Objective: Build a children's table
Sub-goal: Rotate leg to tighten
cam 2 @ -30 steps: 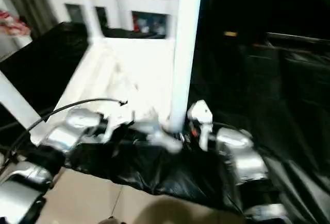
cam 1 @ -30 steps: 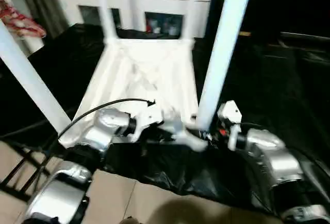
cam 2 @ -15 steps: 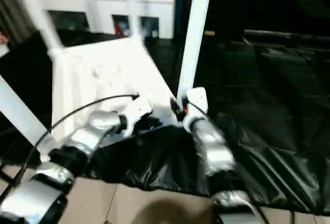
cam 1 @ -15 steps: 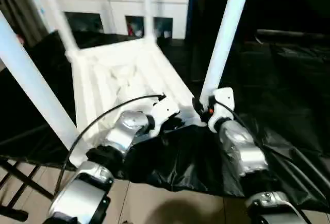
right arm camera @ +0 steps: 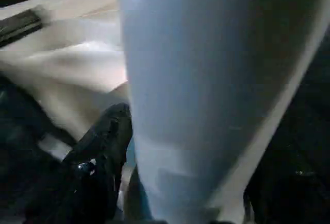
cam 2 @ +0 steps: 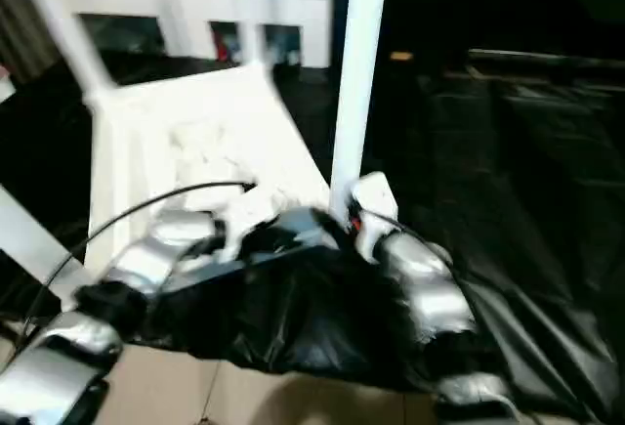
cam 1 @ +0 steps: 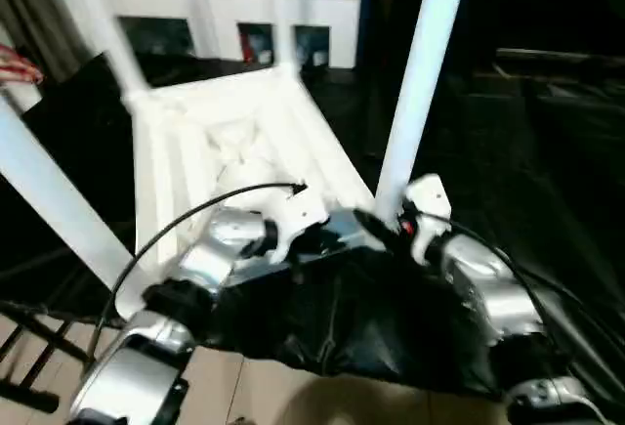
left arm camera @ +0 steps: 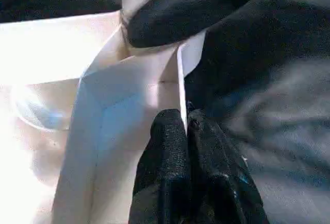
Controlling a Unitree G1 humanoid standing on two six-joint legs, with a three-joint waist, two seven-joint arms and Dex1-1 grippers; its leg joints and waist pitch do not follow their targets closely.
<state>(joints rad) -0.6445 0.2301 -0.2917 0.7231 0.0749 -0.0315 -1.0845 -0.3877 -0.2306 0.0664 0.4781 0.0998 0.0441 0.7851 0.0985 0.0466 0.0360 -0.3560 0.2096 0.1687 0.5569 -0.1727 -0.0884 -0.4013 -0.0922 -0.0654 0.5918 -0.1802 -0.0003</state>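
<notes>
Upturned children's table (cam 1: 229,142) on black sheet (cam 1: 547,151), 4 legs up, left gripper (left arm camera: 186,131) pinched on its near rim, right gripper (right arm camera: 149,183) clamped around near right leg (cam 1: 420,83)

Head views dim w/ heavy motion blur, worst near the forearms; black sheet (cam 1: 547,151) swallows detail, faint sheen on folds. White table underside (cam 1: 225,142) blown out, glare strongest in left wrist view. Right wrist view: leg (right arm camera: 206,90) too close, out of focus, bluish shade.
</notes>
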